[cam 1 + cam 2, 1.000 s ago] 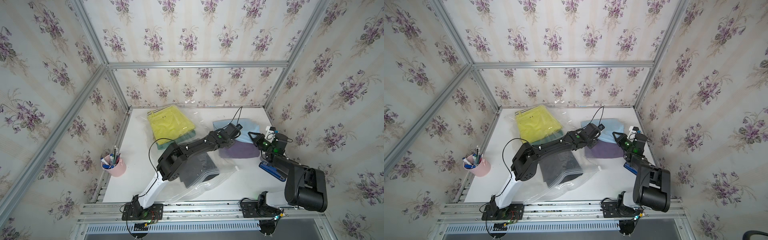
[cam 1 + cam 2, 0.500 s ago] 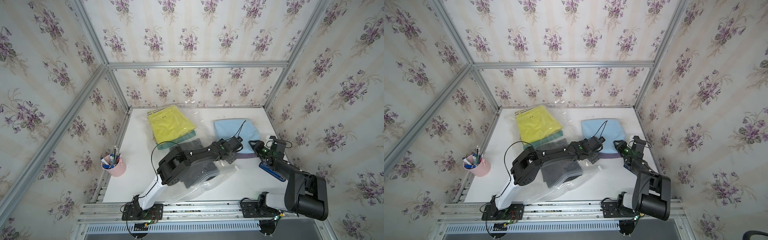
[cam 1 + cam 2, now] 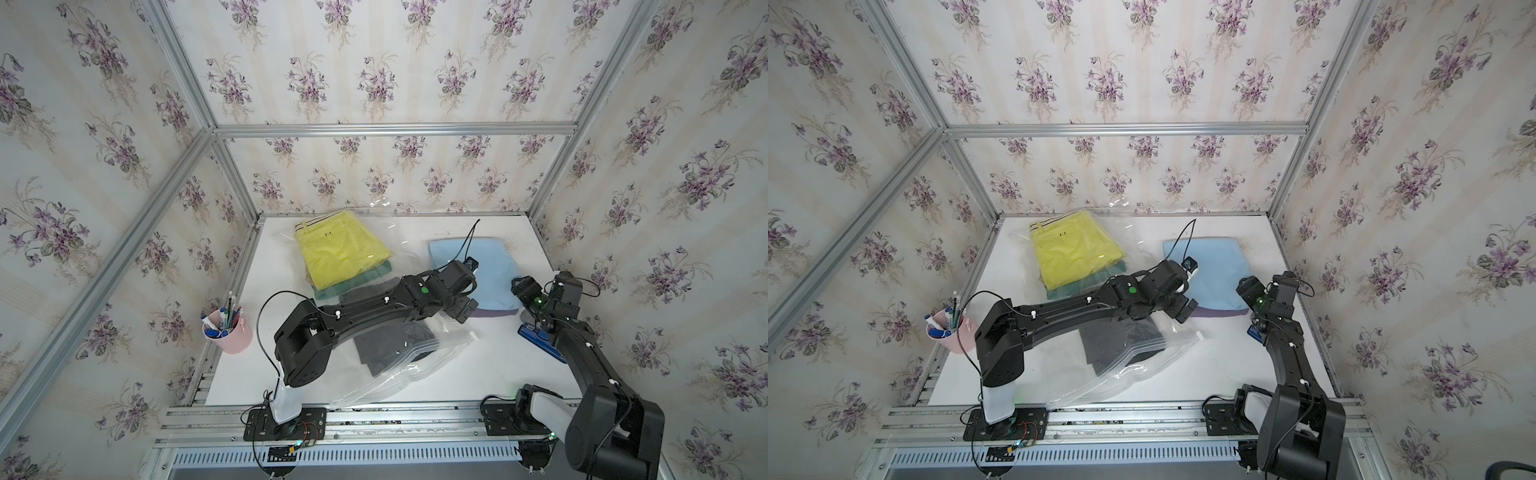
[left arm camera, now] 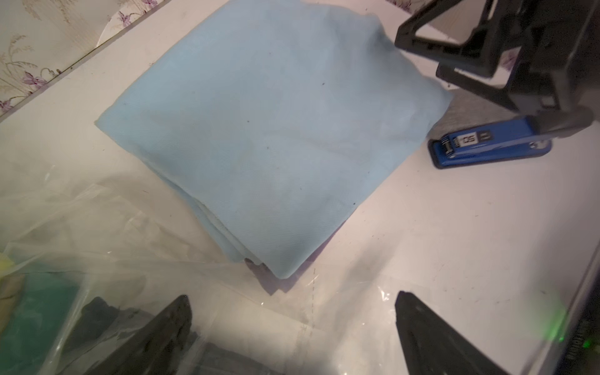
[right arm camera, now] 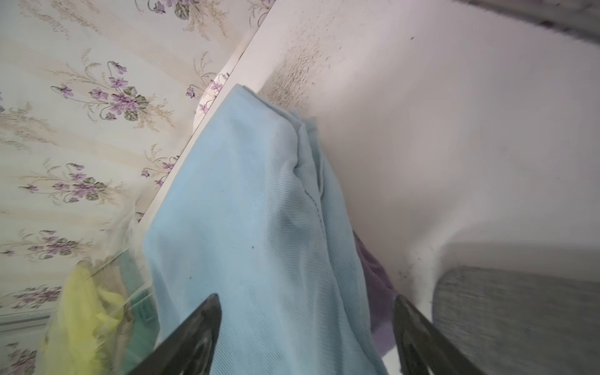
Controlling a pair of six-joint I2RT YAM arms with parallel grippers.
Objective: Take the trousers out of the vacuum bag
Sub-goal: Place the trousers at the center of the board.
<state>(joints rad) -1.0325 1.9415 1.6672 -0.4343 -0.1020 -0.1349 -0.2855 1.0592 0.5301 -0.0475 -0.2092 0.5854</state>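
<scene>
Right of the vacuum bag (image 3: pixel 415 365), you've just laid the light blue trousers (image 3: pixel 494 274) on the purple pair (image 3: pixel 496 313) (left fingers (image 4: pixel 156 337) and right fingers (image 5: pixel 191 337) both wide, empty), leaving the rest bagged.

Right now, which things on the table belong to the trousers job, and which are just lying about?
Job: vacuum bag, light blue trousers, purple trousers, yellow-green trousers, teal trousers, black trousers.
Lying about: pink pen cup, blue stapler-like tool.
</scene>
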